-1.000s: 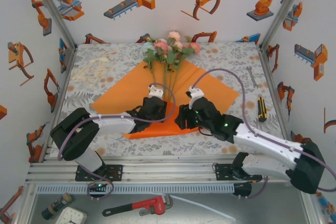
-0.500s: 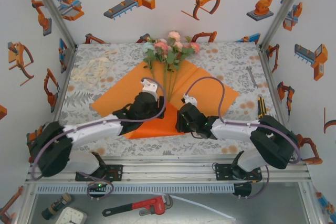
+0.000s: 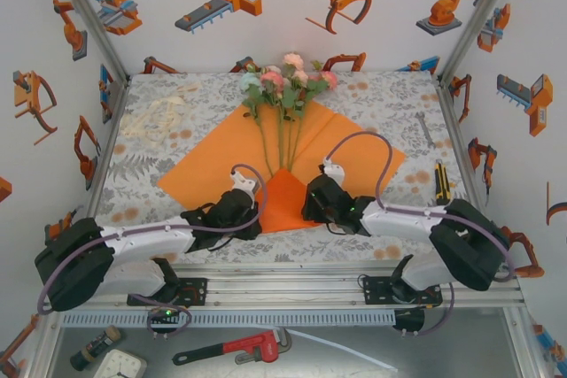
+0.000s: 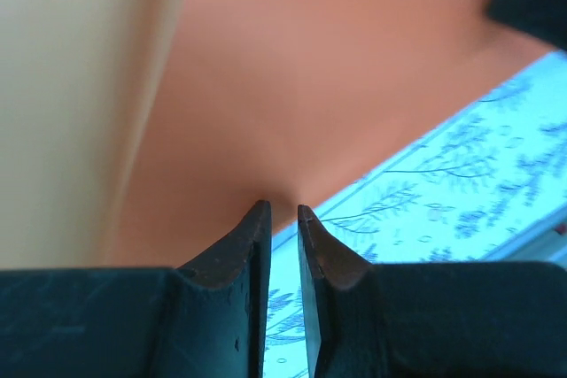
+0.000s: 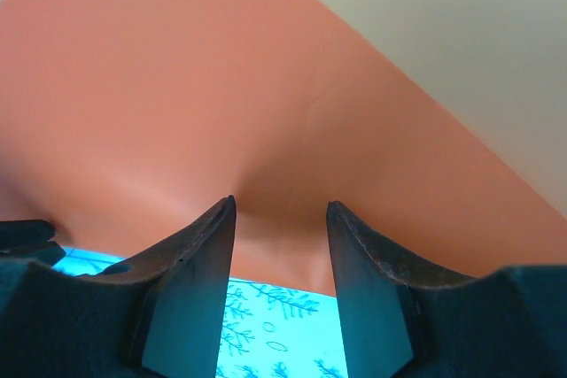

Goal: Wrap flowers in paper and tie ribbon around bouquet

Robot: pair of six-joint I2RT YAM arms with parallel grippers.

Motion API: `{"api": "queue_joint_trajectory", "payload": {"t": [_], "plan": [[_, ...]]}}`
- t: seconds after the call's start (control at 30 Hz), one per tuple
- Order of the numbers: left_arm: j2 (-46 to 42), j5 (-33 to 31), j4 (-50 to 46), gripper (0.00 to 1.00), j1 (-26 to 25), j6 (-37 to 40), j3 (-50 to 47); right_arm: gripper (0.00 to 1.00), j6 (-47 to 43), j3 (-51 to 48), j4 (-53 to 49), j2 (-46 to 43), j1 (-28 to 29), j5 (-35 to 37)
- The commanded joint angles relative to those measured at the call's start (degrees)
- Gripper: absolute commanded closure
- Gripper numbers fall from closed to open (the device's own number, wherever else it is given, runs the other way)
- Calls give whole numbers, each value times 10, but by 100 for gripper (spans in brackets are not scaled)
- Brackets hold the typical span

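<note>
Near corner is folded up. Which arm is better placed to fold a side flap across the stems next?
Left, probably: the left gripper is nearly closed right at the edge of the paper, ready to pinch and pull. The right gripper stands wide open at its edge.

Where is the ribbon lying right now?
In the top view, the ribbon lies loosely curled toward the far left of the table, apart from the left edge of the paper.
</note>
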Motion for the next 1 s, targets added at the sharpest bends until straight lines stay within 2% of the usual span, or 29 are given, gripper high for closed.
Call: {"api": "queue_joint_trajectory", "payload": {"t": [0.0,0.13,0.27,0.37,0.47,0.57,0.67,0.8,0.97], "plan": [[2,-68,0,76,2,-38,-2,53,48,-44,-104,-22,-23,43],[18,-68,23,76,11,-42,-15,52,34,-51,-118,-53,-47,10],[22,-58,27,77,11,-52,-20,49,-2,-6,-158,-113,-41,-27],[19,-59,29,78,11,-60,-28,49,8,-9,-113,-148,-4,-44],[18,-65,29,78,11,-65,-35,49,31,-28,-31,-128,13,-84],[18,-78,30,79,11,-75,-43,49,30,-14,-89,-96,5,-19],[18,-86,31,79,11,-76,-50,49,24,-29,-123,-96,-55,5],[18,-91,29,79,11,-73,-52,50,11,-74,-133,-143,-116,-4],[12,-114,9,79,12,-83,-53,49,48,-104,-233,-220,-137,47]]}}
